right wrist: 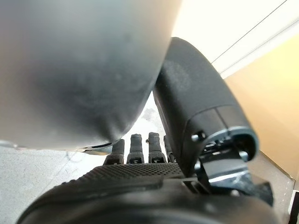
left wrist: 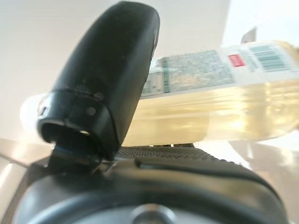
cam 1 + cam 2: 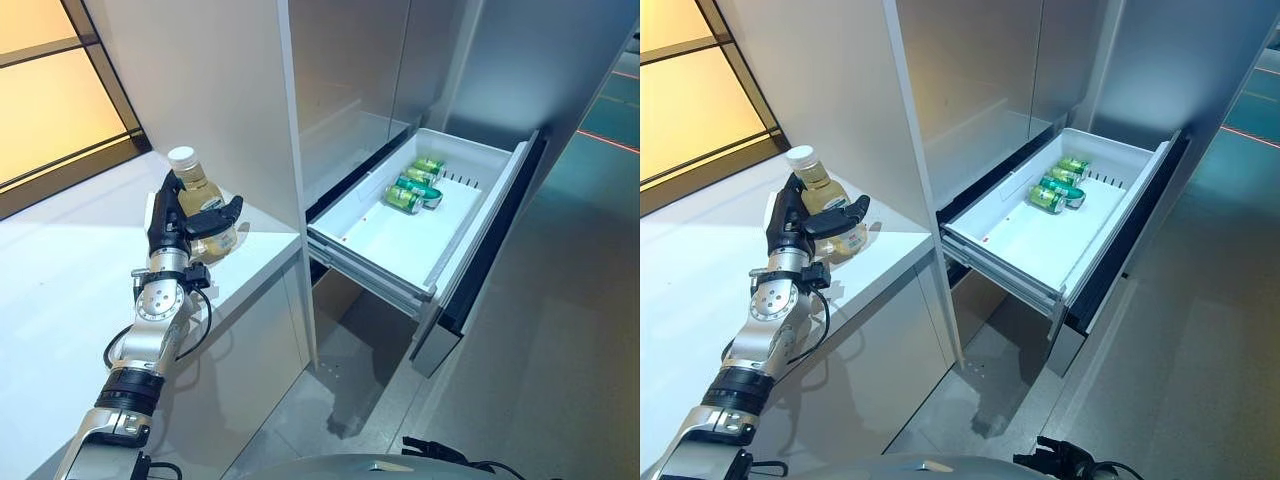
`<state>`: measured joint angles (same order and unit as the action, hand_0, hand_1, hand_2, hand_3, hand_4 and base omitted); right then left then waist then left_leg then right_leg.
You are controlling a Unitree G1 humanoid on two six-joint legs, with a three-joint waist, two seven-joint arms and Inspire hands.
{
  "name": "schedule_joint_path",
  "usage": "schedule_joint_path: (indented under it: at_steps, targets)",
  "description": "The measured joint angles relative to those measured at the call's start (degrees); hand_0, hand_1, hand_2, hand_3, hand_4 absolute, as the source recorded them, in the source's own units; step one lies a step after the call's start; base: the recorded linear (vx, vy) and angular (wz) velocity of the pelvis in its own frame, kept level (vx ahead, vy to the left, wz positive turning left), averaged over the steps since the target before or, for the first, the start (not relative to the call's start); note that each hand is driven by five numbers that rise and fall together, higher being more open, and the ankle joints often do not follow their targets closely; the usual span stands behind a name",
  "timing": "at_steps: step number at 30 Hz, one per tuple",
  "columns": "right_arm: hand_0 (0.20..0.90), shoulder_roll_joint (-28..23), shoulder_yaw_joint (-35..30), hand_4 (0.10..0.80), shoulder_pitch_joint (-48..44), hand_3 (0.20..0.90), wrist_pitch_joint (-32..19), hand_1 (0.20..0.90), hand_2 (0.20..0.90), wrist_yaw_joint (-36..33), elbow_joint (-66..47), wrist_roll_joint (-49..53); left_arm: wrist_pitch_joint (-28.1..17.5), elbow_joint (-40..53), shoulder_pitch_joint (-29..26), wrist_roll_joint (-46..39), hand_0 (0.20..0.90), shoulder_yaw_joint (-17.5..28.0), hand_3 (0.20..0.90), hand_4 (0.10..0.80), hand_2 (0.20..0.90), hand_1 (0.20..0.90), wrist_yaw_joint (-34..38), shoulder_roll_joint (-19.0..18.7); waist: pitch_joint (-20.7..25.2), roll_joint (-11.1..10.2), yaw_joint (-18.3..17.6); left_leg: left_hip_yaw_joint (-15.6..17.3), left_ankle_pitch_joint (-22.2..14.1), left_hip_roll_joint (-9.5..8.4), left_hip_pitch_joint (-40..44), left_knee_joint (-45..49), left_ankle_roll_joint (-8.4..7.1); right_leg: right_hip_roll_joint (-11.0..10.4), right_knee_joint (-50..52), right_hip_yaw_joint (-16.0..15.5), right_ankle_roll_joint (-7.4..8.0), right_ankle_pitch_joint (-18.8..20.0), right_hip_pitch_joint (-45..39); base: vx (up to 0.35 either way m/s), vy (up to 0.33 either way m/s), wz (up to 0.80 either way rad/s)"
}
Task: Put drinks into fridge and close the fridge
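Observation:
A bottle (image 3: pixel 197 184) of pale yellow drink with a white cap is upright at the white counter's (image 3: pixel 60 290) right end, close to the fridge's side panel. My left hand (image 3: pixel 172 225) is open around the bottle, fingers behind it and thumb across its front. In the left wrist view the thumb (image 2: pixel 107 79) lies against the labelled bottle (image 2: pixel 224 112). I cannot tell whether the bottle rests on the counter or is just above it. The white fridge drawer (image 3: pixel 470 150) is pulled out to the right, with green cans (image 3: pixel 415 185) lying at its far end. My right hand (image 1: pixel 140 177) has its fingers (image 1: pixel 140 147) straight and holds nothing.
The tall grey fridge panel (image 3: pixel 250 90) rises between the counter and the open drawer. The drawer's dark front (image 3: pixel 480 270) juts out over the grey floor (image 3: pixel 560 350). The near half of the drawer floor (image 3: pixel 385 240) is bare.

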<state>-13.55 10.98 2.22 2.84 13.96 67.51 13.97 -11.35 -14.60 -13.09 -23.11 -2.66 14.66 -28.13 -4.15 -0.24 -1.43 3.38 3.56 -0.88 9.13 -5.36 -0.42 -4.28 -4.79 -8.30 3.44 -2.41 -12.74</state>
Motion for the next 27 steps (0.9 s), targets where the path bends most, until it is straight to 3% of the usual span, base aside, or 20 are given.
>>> schedule_joint_path:
  at_steps: [1,2,7,13,18,23,27]
  targets:
    - [0.9,0.0,0.0,0.8,0.0,0.9,0.0,0.9,0.9,0.0,0.0,0.0,0.0,-0.1,0.0,0.0,0.319,0.0,0.222,0.122,0.319,0.319,-0.1,0.2,0.0,0.0,0.0,0.0,0.0,0.0,0.0,0.0,0.0,0.0,0.0,0.0,0.0,0.0,0.0,0.0,0.0,0.0]
    - [0.9,0.0,0.0,0.8,0.0,0.9,0.0,0.9,0.9,0.0,0.0,0.0,0.0,-0.1,0.0,-0.1,0.3,0.0,0.2,0.1,0.3,0.3,-0.1,0.2,0.0,0.0,0.0,0.0,0.0,0.0,0.0,0.0,0.0,0.0,0.0,0.0,0.0,0.0,0.0,0.0,0.0,0.0]
    - [0.9,0.0,0.0,0.8,0.0,0.9,-0.1,0.9,0.9,0.0,0.0,-0.1,-0.2,-0.1,0.0,-0.6,0.3,-0.1,0.2,0.1,0.3,0.3,-0.5,0.2,-0.4,-0.1,0.0,0.0,0.0,0.03,0.2,0.0,0.0,0.0,0.0,0.0,0.0,0.0,-0.2,0.0,0.0,0.0]
    - [0.9,-0.1,1.3,0.8,0.2,0.9,-3.2,0.9,0.9,-0.1,-2.8,-2.6,-3.4,2.2,1.1,-8.0,0.3,0.0,0.2,0.1,0.3,0.3,-2.2,1.2,-1.7,-0.8,-0.1,-0.1,0.0,0.22,0.3,0.0,0.0,0.0,-0.1,0.0,-0.01,0.0,-0.5,0.0,0.0,0.0]
    - [0.9,-0.7,6.2,0.8,2.4,0.9,-4.4,0.9,0.9,0.0,-17.3,-4.2,-5.3,11.0,3.5,-9.5,0.3,-0.1,0.2,0.1,0.3,0.3,-4.8,2.7,-2.9,-2.5,0.0,-0.2,0.0,0.36,0.2,0.3,0.0,0.1,-0.1,0.0,-0.15,0.1,-0.4,-0.004,-0.006,0.0]
    - [0.9,-0.9,8.0,0.8,3.6,0.9,-4.4,0.9,0.9,1.4,-33.5,-4.6,-8.8,20.1,3.5,-9.4,0.3,-0.1,0.2,0.1,0.3,0.3,-7.9,2.7,-3.1,-2.6,-0.5,-0.5,0.0,0.34,-0.6,0.3,-0.01,0.1,0.0,-0.1,-0.16,0.1,0.4,-0.028,-0.016,0.0]
    - [0.9,-2.6,8.0,0.8,4.0,0.9,-2.3,0.9,0.9,7.0,-47.2,-3.7,-10.4,27.3,2.6,-9.5,0.3,-0.7,0.2,0.1,0.3,0.3,-14.9,2.2,-3.1,-2.5,-0.5,-0.6,0.0,0.27,-0.8,0.3,-0.02,0.1,0.0,-0.2,-0.15,0.1,0.5,-0.05,-0.02,0.02]
